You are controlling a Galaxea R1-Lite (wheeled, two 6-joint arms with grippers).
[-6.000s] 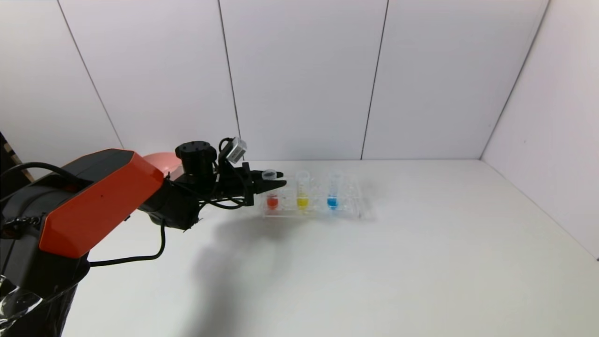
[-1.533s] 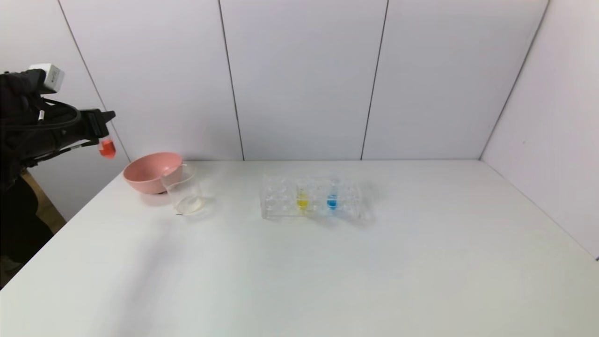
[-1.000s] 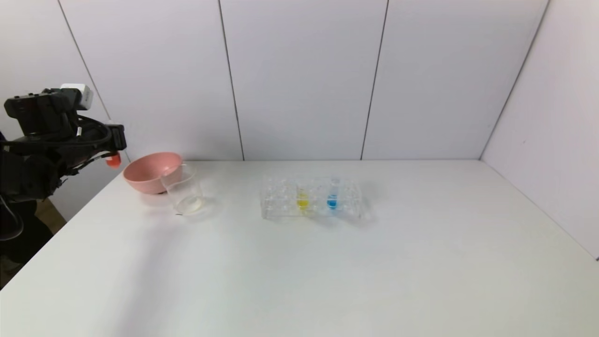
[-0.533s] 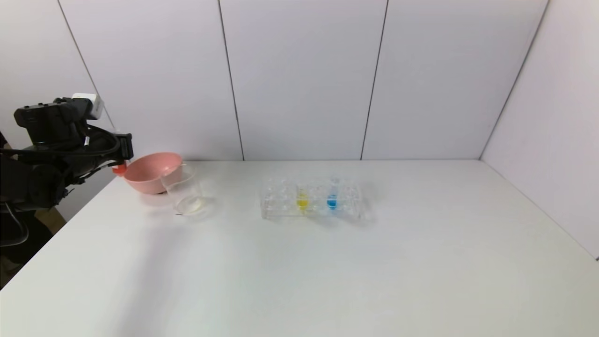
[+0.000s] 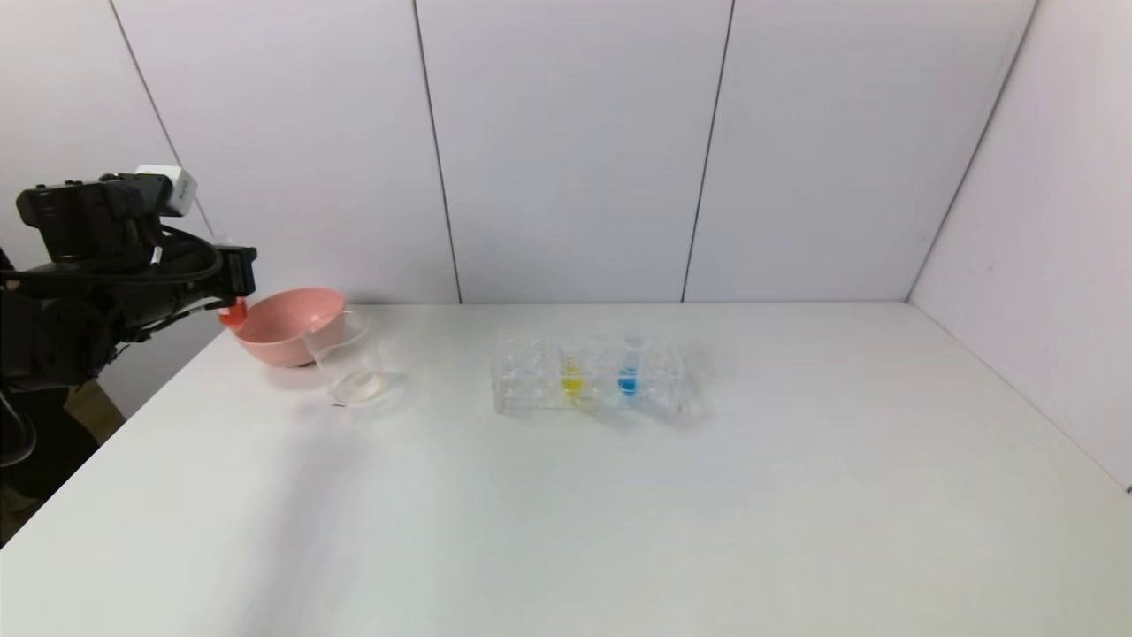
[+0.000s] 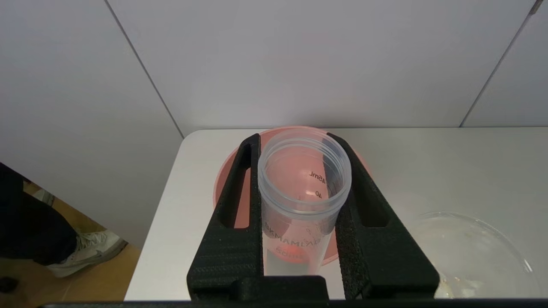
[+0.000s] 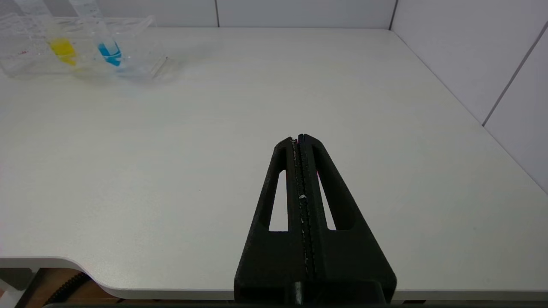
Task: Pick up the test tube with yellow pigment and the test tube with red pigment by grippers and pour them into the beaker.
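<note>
Left gripper (image 6: 303, 188) clamps the red tube (image 6: 299, 201) upright above the pink bowl (image 5: 281, 326), beside the beaker (image 5: 349, 363). Right gripper (image 7: 300, 139) pressed together, parked over the table (image 7: 171, 149).

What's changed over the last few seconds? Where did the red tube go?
The left gripper pulled the test tube with red pigment out of the tube rack, lifted it away to the left, then lowered it toward the pink bowl; it stays clamped. The yellow tube, blue tube and beaker are unmoved.
</note>
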